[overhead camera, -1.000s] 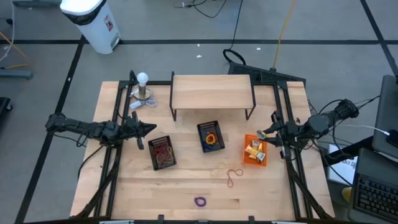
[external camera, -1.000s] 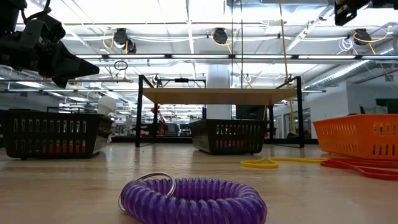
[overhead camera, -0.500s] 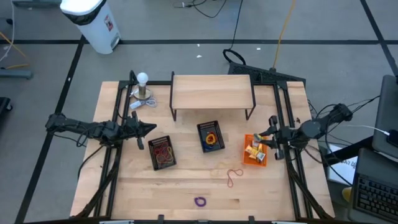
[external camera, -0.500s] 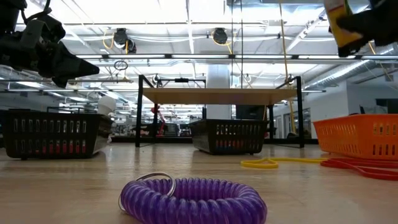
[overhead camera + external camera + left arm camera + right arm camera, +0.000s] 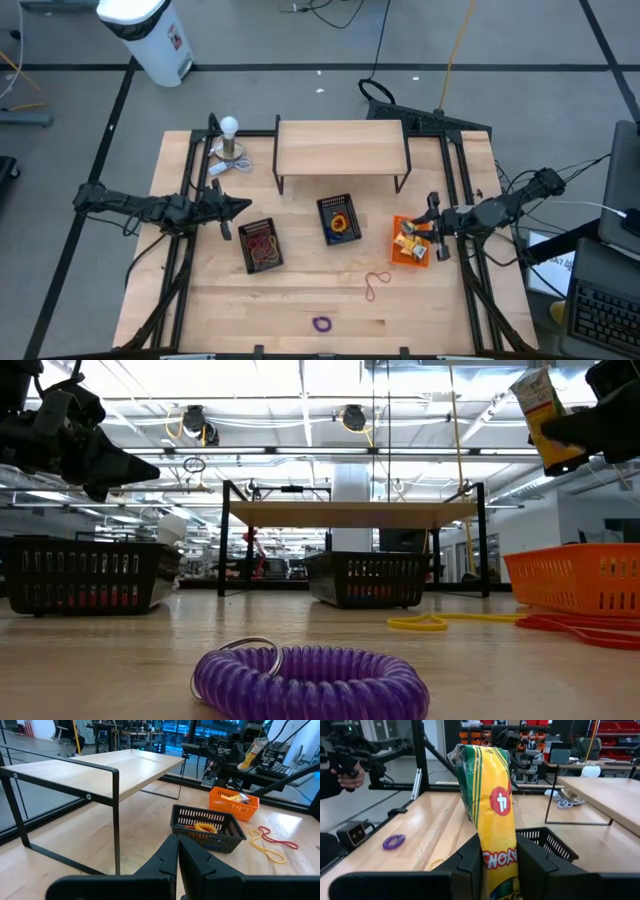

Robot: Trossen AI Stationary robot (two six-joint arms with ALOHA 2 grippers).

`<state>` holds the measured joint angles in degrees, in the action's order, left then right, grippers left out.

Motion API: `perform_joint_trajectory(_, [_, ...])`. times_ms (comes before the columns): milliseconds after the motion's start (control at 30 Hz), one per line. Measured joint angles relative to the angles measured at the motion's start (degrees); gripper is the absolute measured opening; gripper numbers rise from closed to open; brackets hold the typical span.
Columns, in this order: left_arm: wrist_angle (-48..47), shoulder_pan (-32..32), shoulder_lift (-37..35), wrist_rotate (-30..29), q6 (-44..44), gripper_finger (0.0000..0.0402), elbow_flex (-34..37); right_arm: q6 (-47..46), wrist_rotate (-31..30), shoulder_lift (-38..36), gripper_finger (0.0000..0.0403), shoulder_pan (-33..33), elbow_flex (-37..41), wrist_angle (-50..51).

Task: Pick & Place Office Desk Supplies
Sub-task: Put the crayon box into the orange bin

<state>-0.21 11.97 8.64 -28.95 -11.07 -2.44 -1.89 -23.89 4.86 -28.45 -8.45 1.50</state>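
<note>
The right gripper [image 5: 432,222] hangs raised above the counter's right side, fingers clamped on a yellow crayon packet. The left gripper [image 5: 243,208], fingers pressed together, hovers at the left.

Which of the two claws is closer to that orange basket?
The right. The right gripper, holding a yellow crayon packet, hangs over the orange basket. The left gripper waits across the table, by the black basket of red bands.

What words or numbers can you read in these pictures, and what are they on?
"4" in a red circle: yellow packet, held in the right gripper.
Red letters lower on that packet: partly hidden by the fingers, not fully readable.
Label on the white bin: too small to read.
</note>
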Motion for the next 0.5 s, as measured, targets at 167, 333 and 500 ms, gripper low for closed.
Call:
perform_joint_trajectory(167, [0.0, 0.0, 0.0, 0.0, -0.6, 0.0017, 0.0, -0.4, 0.2, 0.0, 0.0084, 0.0, 0.1, -0.3])
perform_joint_trajectory(333, [0.0, 0.0, 0.0, 0.0, -0.7, 0.0017, 0.0, -0.5, 1.7, 0.0, 0.0084, -0.1, 0.1, -0.2])
perform_joint_trajectory(500, [0.0, 0.0, 0.0, 0.0, -0.7, 0.0017, 0.0, -0.9, 1.6, 0.0, 0.0084, 0.0, 0.1, -0.6])
